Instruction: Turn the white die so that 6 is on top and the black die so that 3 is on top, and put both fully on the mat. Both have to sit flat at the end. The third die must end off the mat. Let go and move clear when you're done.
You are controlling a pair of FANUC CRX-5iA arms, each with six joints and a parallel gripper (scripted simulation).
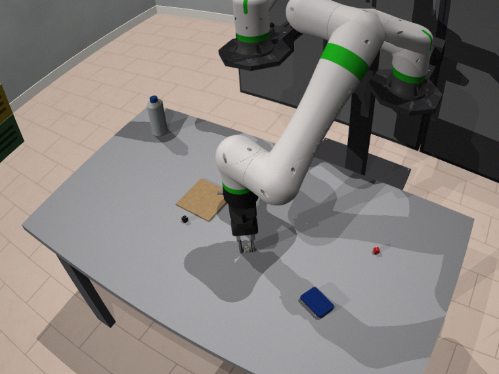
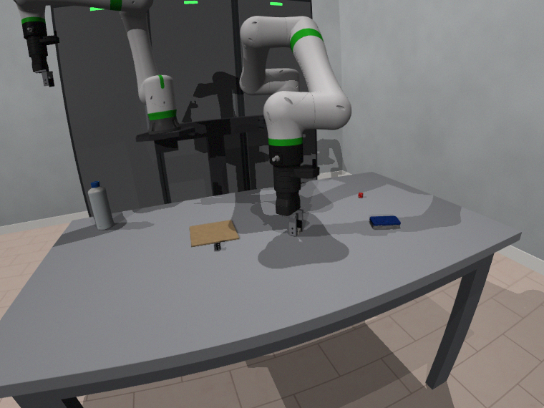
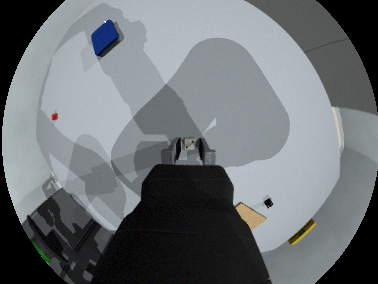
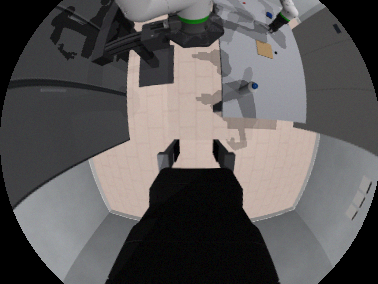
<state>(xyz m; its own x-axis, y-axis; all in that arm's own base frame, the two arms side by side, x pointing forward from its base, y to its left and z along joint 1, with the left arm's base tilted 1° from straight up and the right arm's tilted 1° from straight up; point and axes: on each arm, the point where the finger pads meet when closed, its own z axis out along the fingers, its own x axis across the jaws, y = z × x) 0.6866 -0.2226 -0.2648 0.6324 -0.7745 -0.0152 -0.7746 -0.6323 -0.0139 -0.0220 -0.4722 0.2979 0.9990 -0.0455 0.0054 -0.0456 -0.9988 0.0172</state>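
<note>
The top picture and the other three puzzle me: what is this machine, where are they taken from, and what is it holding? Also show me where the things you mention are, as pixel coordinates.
Two jointed robot arms share a table [image 1: 121, 241] [image 2: 219, 298] [image 3: 310, 150] [image 4: 280, 95]. Two pictures look on from above and from outside; the other two come from the arms' wrists.

The left end effector [image 1: 246, 247] [image 2: 295, 223] [image 3: 189, 144] [image 4: 270, 31] is open around a white die [image 1: 247, 249] [image 3: 189, 144], apparently not gripping it. The right end effector [image 2: 48, 79] [image 4: 196, 146] is open and empty, away from the table.

A black die [image 1: 184, 218] [image 2: 217, 246] [image 3: 268, 202] [image 4: 275, 52] lies beside a tan mat [image 1: 201, 199] [image 2: 213, 232] [image 3: 250, 216] [image 4: 264, 49]. A red die [image 1: 375, 250] [image 2: 360, 195] [image 3: 54, 116] [image 4: 244, 3], blue-topped block [image 1: 316, 302] [image 2: 384, 220] [image 3: 105, 38] [image 4: 269, 15] and bottle [image 1: 157, 119] [image 2: 101, 208] [image 4: 254, 86] are there too.
</note>
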